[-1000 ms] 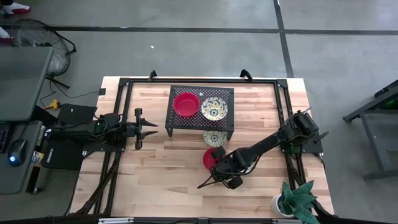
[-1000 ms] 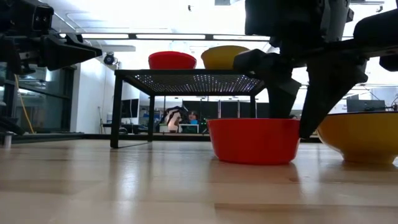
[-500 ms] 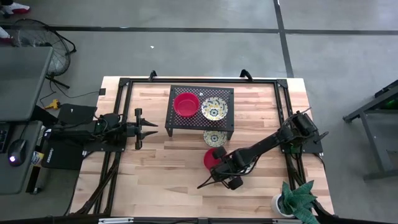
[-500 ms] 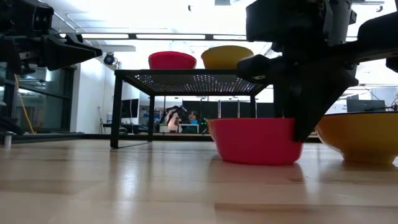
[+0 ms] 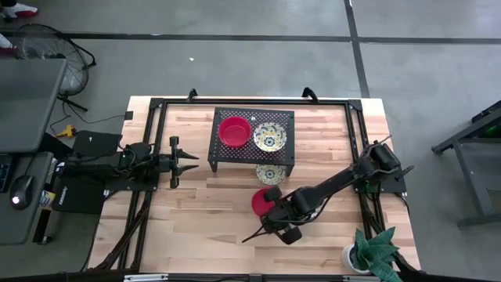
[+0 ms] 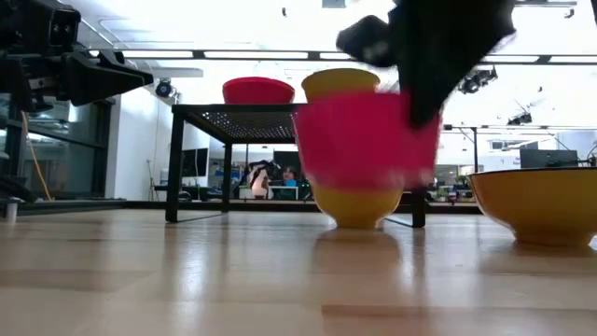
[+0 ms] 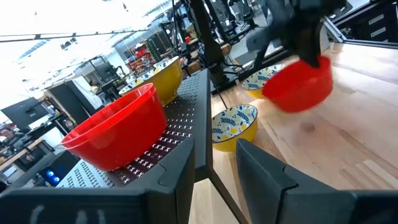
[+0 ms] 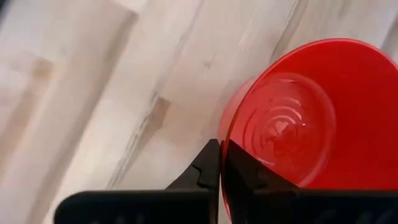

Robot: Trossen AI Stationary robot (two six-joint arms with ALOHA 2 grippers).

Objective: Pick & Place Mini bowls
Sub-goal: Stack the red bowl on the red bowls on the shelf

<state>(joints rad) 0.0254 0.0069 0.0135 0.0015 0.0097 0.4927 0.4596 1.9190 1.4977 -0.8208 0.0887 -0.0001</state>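
From above, the right claw (image 5: 272, 210) is pinched shut on the rim of a red bowl (image 5: 261, 201), which juts from the fingertips toward the black perforated rack (image 5: 252, 154). The rack, well beyond the claw, carries a second red bowl (image 5: 234, 131) and a floral bowl (image 5: 270, 136); another floral bowl (image 5: 270, 173) sits on the tabletop (image 5: 196, 227) between claw and rack. The left claw (image 5: 186, 163) waits beside the rack, fingers partly apart, holding nothing.

At tabletop height, the held bowl (image 6: 364, 138) hangs clear of the wood, slightly tilted, below the rack's top.

The left wrist view shows glossy, smooth-walled bowls on punched metal mesh (image 7: 180, 127).

The right wrist view has the fingers (image 8: 211, 168) clamping the thin rim, the concave inside (image 8: 292, 124) shiny, with ringed reflections.
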